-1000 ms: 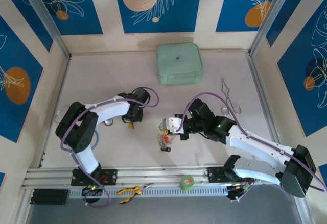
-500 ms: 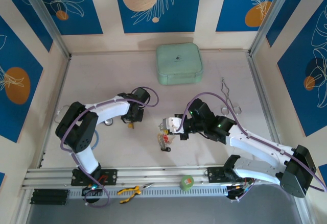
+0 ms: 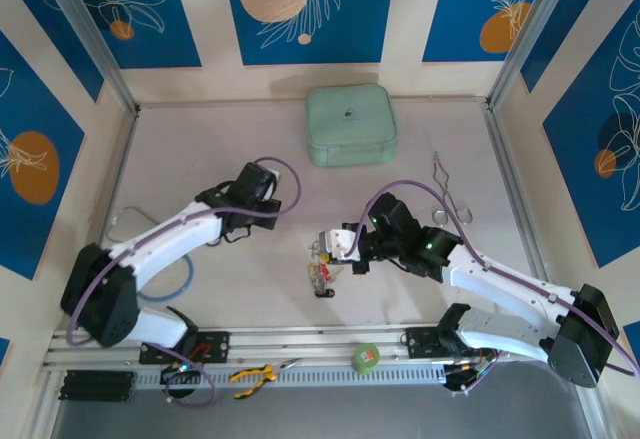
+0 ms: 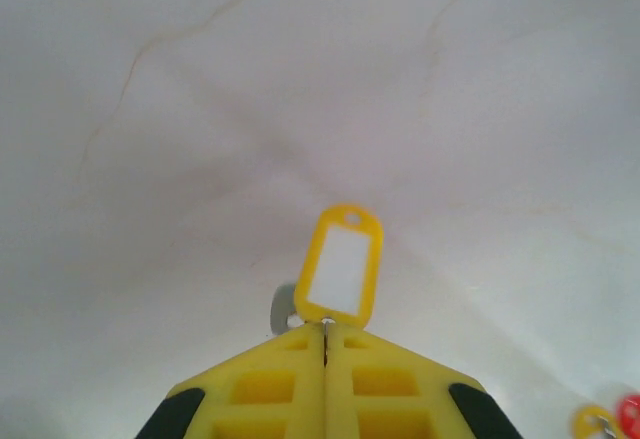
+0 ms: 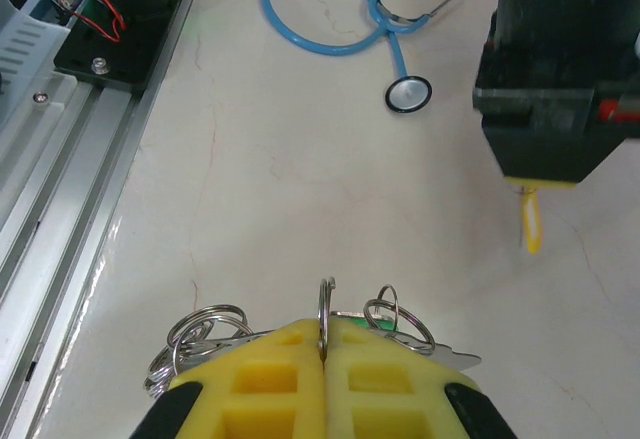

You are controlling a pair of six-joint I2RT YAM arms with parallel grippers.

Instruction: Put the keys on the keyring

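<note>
Yellow key tag point(image 4: 340, 267); blue stethoscope point(image 5: 396, 51)

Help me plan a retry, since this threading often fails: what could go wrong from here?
1. The left tool pinches the yellow-tagged key only at its fingertips, tag dangling; it may swing or slip.
2. The right tool grips the thin keyring edge-on at its tips; a push could twist it loose.
3. Nearby loose rings crowd that grip and might snag the key.
</note>
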